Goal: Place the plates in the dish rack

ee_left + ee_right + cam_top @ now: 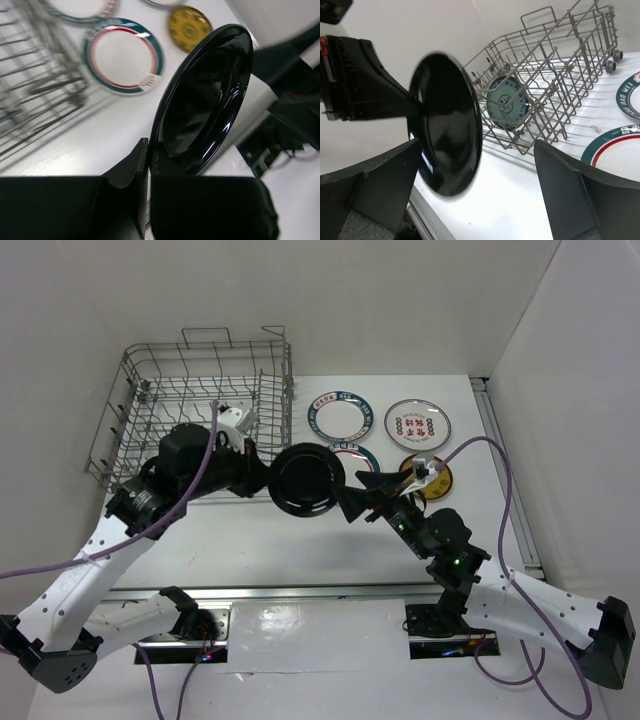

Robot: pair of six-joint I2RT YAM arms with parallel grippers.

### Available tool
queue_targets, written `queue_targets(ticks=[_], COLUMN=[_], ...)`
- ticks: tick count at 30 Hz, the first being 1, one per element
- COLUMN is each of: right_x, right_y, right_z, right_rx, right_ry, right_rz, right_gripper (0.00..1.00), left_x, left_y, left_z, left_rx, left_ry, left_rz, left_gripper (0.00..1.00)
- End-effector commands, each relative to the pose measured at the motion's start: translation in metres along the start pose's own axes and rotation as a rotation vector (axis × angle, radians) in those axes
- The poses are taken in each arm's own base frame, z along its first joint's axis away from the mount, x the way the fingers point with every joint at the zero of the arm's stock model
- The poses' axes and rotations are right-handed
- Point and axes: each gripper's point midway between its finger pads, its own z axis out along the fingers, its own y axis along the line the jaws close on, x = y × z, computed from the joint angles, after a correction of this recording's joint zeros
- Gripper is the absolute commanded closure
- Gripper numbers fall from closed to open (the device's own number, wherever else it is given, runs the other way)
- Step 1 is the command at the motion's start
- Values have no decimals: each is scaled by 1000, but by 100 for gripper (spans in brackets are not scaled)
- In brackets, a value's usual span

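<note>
From above, the black plate (305, 480) covers part of a green-rimmed plate (358, 452), and the right arm (430, 530) hides part of the yellow plate (442, 480). We cannot read any rim lettering. In the left wrist view the dish rack (35, 85) is blurred and cut off by the picture's edge. We see the teal plate (505, 102) only through wires.

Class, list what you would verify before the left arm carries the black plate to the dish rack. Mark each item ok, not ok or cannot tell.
1. Left end effector shut on the black plate at its rim: ok.
2. Right end effector open: ok.
3. Right end effector backed clear of the black plate: cannot tell.
4. Black plate held on edge, ready for slotting: ok.
5. Dish rack has free rows beside the teal plate: ok.
</note>
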Motion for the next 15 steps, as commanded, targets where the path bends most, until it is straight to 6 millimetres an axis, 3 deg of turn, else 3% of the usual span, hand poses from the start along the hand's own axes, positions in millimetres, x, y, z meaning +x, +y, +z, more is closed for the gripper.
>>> queue_targets(ticks=[1, 2, 4, 5, 8, 9, 12, 13, 14, 15], right_x=[-26, -24, -19, -25, -13, -10, -2, 3, 4, 5], right_y=[10, 7, 0, 0, -6, -8, -7, -8, -6, -4], right_z=[3, 3, 0, -1, -1, 0, 3, 6, 6, 8], right_rx=[4, 21, 49, 57, 85, 92, 85, 94, 84, 76], right_ry=[-54, -48, -30, -40, 11, 24, 60, 78, 84, 92], right_rz=[28, 24, 5, 6, -12, -26, -34, -40, -39, -40], right_gripper=[0, 0, 0, 0, 0, 0, 0, 0, 0, 0], left_x=[-67, -89, -104, -115, -126, -124, -127, -129, -121, -125], left_y=[18, 32, 49, 67, 91, 109, 138, 143, 155, 158], left_z=[-53, -80, -109, -134, -163, -180, -205, -208, -198, -204], left_rx=[-220, -336, -471, -604, -805, -961, -1280, -1337, -1395, -1424], left_ry=[-270, -372, -470, -544, -609, -623, -651, -658, -618, -600], left_rz=[-46, -57, -69, -76, -92, -80, -17, 10, 65, 140], left_gripper=[100, 100, 100, 100, 100, 100, 100, 100, 100, 100])
